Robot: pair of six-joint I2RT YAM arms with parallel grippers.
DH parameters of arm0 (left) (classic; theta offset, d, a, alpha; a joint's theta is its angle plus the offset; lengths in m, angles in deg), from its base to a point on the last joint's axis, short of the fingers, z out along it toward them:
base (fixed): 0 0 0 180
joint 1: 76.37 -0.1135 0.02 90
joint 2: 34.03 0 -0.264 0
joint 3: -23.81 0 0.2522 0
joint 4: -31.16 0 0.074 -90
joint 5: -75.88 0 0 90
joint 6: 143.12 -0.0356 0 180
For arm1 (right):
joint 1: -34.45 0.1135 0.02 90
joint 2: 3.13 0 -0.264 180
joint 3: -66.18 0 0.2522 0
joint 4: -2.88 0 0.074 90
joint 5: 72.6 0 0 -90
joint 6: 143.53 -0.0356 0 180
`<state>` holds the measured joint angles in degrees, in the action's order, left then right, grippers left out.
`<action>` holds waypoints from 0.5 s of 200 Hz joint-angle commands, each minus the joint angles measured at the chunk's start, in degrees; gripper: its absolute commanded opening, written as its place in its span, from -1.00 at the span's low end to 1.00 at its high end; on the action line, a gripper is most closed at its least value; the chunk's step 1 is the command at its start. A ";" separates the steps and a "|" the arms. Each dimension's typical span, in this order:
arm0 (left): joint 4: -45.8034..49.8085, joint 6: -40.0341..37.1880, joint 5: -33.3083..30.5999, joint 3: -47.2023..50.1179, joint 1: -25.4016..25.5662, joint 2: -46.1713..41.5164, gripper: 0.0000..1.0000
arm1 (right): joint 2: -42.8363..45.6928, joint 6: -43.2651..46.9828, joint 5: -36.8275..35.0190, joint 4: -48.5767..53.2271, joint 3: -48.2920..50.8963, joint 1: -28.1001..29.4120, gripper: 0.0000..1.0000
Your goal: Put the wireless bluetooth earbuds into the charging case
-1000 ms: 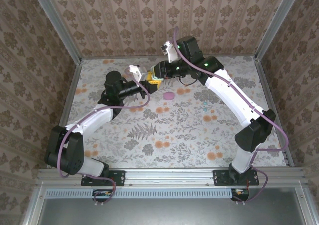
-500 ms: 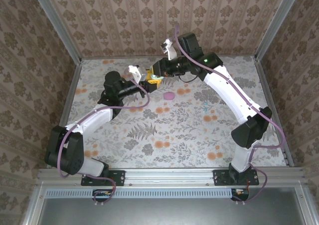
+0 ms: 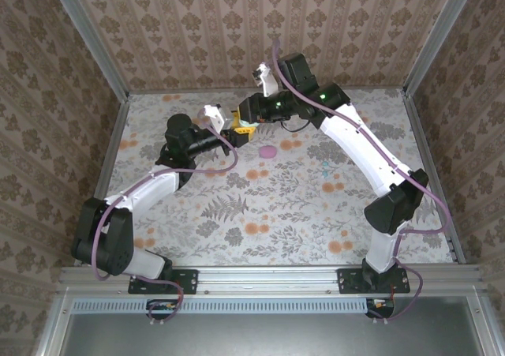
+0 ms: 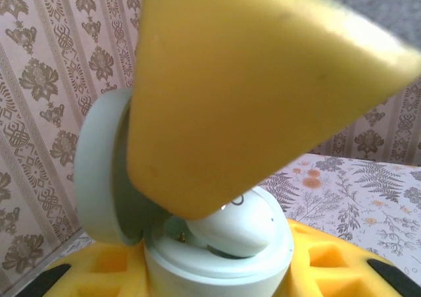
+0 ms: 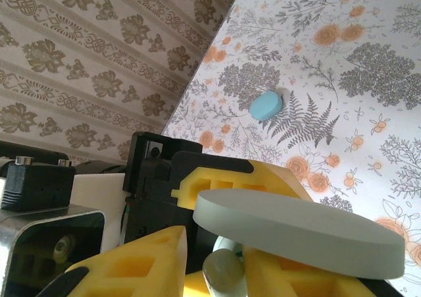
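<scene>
Left wrist view puts one pale earbud (image 4: 233, 228) lying in the open mouth of the mint charging case (image 4: 197, 261), tilted and riding above the rim, so it looks laid in but not yet pressed home. A broad yellow finger (image 4: 263, 93) of the right gripper (image 5: 220, 274) sits right on top of it. Seen from the right wrist, the bud lies in the narrow gap between those fingers; whether they are pinching it or have let go I cannot tell.

The case stands upright with its lid (image 4: 99, 172) swung open to the left. The left gripper (image 4: 217, 274) has its yellow fingers closed on the case base from both sides and holds it off the table (image 3: 300, 206), toward the far side.

My reading: the first bud is nearly in. The finger hides any second well, so the other bud's place is unknown. A tiny teal speck (image 3: 325, 166) on the table, right of a pink oval (image 3: 268, 151), may be it, though it is too small to tell.
</scene>
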<state>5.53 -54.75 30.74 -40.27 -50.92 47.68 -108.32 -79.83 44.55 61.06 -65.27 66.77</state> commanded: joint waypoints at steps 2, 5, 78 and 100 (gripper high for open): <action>-5.60 1.28 0.88 -0.04 0.29 -0.63 -0.59 | -0.70 -0.17 -4.60 1.20 -0.05 -0.32 -0.36; -5.60 1.36 0.85 0.03 0.23 -0.59 -0.59 | -0.62 -0.15 -4.65 1.16 -0.03 -0.32 -0.36; -5.60 1.63 0.05 0.37 0.22 -0.17 -0.59 | 1.38 -1.23 -4.74 -1.74 1.41 -0.27 -0.34; -5.43 1.54 0.01 0.27 0.22 -0.05 -0.59 | 1.48 -1.37 -4.23 -2.22 1.50 -0.32 -0.34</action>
<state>4.89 -53.99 29.50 -39.84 -50.92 47.68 -108.21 -80.73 43.02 59.66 -64.83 66.97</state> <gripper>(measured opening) 0.362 0.331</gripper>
